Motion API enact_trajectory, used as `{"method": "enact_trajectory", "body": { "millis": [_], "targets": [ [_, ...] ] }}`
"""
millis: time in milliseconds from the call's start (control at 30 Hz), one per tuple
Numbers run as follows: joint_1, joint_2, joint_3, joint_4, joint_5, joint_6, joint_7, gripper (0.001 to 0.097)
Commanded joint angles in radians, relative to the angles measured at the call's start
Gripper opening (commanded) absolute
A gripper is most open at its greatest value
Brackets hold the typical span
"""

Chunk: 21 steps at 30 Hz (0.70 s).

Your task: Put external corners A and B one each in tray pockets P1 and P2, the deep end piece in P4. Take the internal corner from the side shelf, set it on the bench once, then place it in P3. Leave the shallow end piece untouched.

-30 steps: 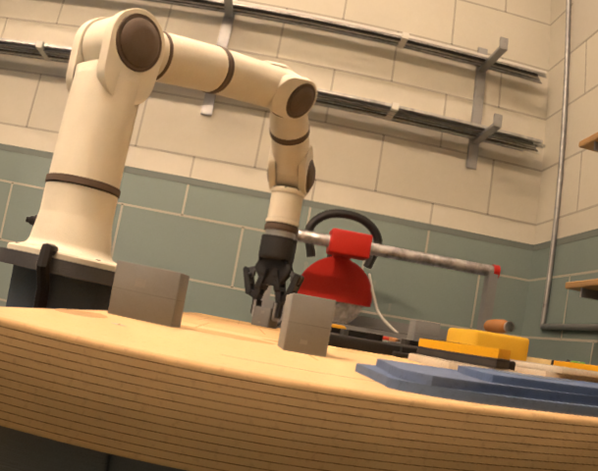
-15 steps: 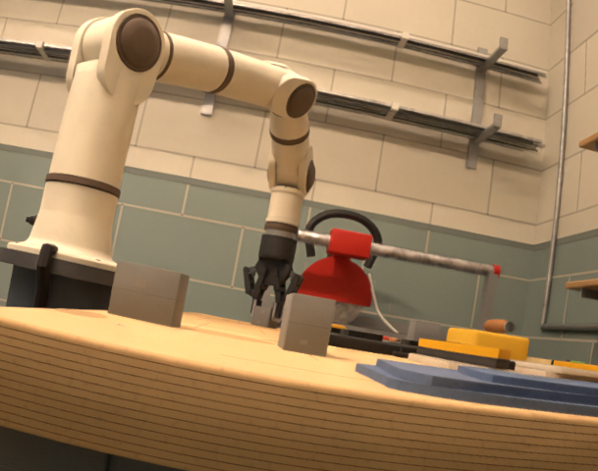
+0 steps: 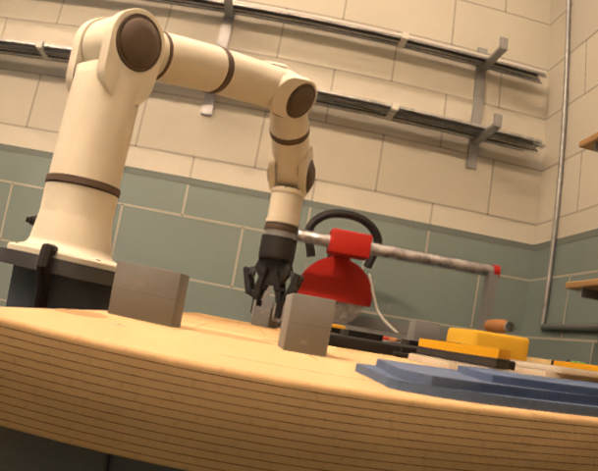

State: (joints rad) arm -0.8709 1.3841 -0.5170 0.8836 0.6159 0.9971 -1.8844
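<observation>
My gripper (image 3: 269, 304) is down at the bench top behind the middle grey block, closed on a small grey piece (image 3: 262, 313) that stands on the wood. The piece is half hidden by a larger grey block (image 3: 305, 324) in front of it, so I cannot tell which corner or end piece it is. Another grey block (image 3: 147, 292) sits to the left, near the arm's base. The blue tray (image 3: 492, 388) lies flat at the right front of the bench, and its pockets are seen edge-on.
A red saw with a long metal bar (image 3: 350, 263) stands behind the gripper. Yellow and black flat parts (image 3: 471, 347) lie between it and the tray. Wooden shelves (image 3: 596, 213) project from the right wall.
</observation>
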Motion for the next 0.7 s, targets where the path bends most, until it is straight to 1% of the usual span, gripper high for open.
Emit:
{"method": "enact_trajectory", "body": {
  "millis": [0, 333, 667],
  "targets": [
    [0.001, 0.000, 0.002, -0.002, 0.002, -0.001, 0.000, 0.0080],
    [0.002, -0.018, -0.002, 0.003, -0.003, 0.012, 0.001, 0.0080],
    [0.005, -0.063, -0.012, 0.011, -0.016, 0.048, 0.004, 0.0080]
  ]
}}
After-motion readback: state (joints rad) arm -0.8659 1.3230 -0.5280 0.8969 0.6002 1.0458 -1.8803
